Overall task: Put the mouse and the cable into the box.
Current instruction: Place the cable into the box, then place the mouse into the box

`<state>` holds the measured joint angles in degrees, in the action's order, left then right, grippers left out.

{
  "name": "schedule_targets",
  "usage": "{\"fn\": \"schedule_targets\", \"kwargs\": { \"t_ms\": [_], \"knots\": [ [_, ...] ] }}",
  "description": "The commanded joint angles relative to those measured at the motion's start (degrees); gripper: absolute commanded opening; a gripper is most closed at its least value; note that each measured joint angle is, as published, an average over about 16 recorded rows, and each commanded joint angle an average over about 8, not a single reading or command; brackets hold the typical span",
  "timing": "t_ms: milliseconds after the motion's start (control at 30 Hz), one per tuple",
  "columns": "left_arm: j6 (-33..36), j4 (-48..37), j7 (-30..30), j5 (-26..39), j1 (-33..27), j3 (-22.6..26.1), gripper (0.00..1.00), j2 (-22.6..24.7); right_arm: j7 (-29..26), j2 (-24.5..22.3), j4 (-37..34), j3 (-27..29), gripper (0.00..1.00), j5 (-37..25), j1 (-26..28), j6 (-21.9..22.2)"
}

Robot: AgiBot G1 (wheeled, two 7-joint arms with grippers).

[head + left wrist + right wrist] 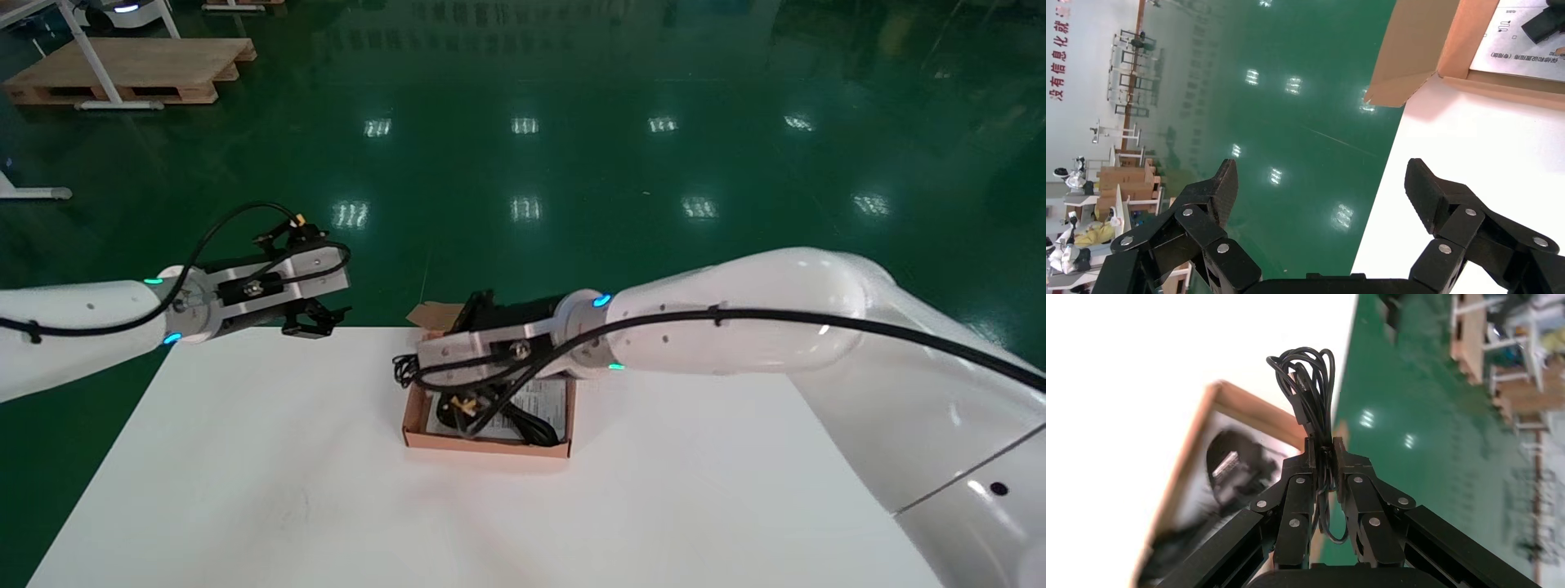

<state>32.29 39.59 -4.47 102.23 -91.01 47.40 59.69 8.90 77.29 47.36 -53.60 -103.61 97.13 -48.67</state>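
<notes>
Currently the step in hand is the transfer of the coiled black cable [1313,386] to the shallow brown cardboard box [482,445]. The right gripper [1324,447] is clamped on the middle of the coil, jaws closed down to the thickness of the bundle, with loops projecting beyond the fingertips. In the head view the cable [403,369] hangs at the box's left wall near the far corner, apparently above the rim rather than over the interior. The black computer mouse [1232,468] already lies inside the box, on a printed white leaflet [543,404].

Next move, as judged: shift the coil toward the box centre, lower it beside the mouse, then open the jaws. Loose loops may catch on the rim or spill onto the white table [245,474].

The left gripper [1321,184] hovers at the table's far left edge, fully spread and empty, well apart from the box. The box's raised cardboard flap [1413,49] stands at the far side and could obstruct a low approach from there. Beyond lies the glossy green floor [523,98] with a wooden pallet [139,69].
</notes>
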Motion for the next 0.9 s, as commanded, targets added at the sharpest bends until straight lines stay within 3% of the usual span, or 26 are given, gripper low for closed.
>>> {"fn": "schedule_targets", "kwargs": {
  "t_ms": [33,233,300,500,567,900],
  "knots": [
    [-0.05,0.57,0.85,0.54,0.11,0.17,1.0,-0.17,1.42,1.03,-0.64,-1.28,0.0,1.07,-0.41,-0.23],
    [-0.13,1.85,2.83,1.84,0.34,0.54,1.0,-0.54,-3.27,1.39,-4.55,-7.52,0.0,2.11,-0.89,8.59],
    [-0.15,2.2,3.39,2.22,0.4,0.64,1.0,-0.64,-5.45,1.39,-5.99,-9.45,0.07,2.42,-0.89,10.98],
    [-0.19,2.98,4.47,2.95,0.52,0.81,1.0,-0.92,-9.16,1.49,-8.54,-13.53,0.82,3.23,-0.82,14.12],
    [-0.2,3.11,4.58,3.04,0.54,0.82,1.0,-0.97,-9.4,1.54,-8.82,-14.05,1.0,3.37,-0.85,14.45],
    [-0.2,2.99,4.44,3.0,0.55,0.84,1.0,-0.91,-9.07,1.41,-8.45,-13.47,1.0,3.32,-0.77,14.05]
  ]
}}
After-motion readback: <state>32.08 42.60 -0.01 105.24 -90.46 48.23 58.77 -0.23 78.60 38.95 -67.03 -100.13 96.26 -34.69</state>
